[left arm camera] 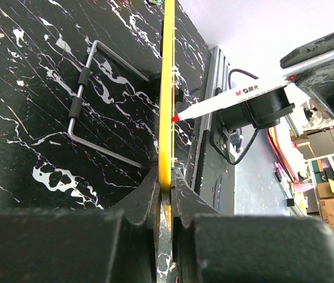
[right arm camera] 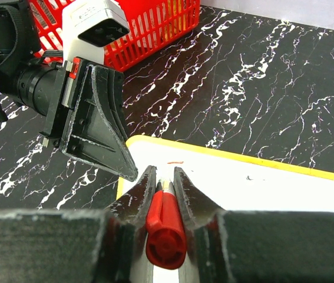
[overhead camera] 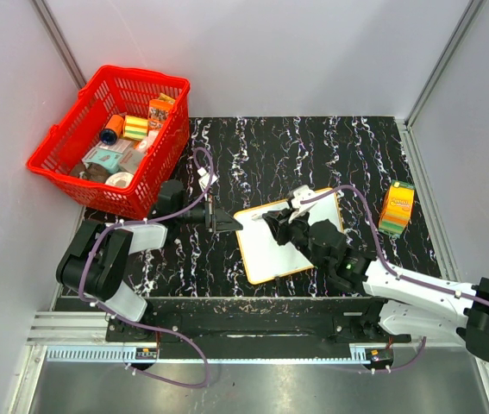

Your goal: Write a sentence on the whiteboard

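While the left gripper (left arm camera: 165, 180) pinches the orange-rimmed flat white rectangular whiteboard (overhead camera: 280, 252) by its edge, the right gripper (right arm camera: 162, 175) clamps a white red-tipped marker (left arm camera: 237, 97), tip against the board.

Yellow-rimmed white whiteboard (overhead camera: 270, 248); red basket (overhead camera: 145, 76); black, white-veined mat (overhead camera: 313, 155); white marker (left arm camera: 237, 96), red tip.

The left claw (overhead camera: 231, 222) pinched the left edge of the whiteboard (overhead camera: 283, 250), close against the right claw (right arm camera: 165, 183) and its marker (right arm camera: 165, 230). A red basket (overhead camera: 110, 138) filled the far-left corner of the bench (overhead camera: 313, 147); an orange pack (overhead camera: 397, 208) stood at the right. Between them the far bench lay open.
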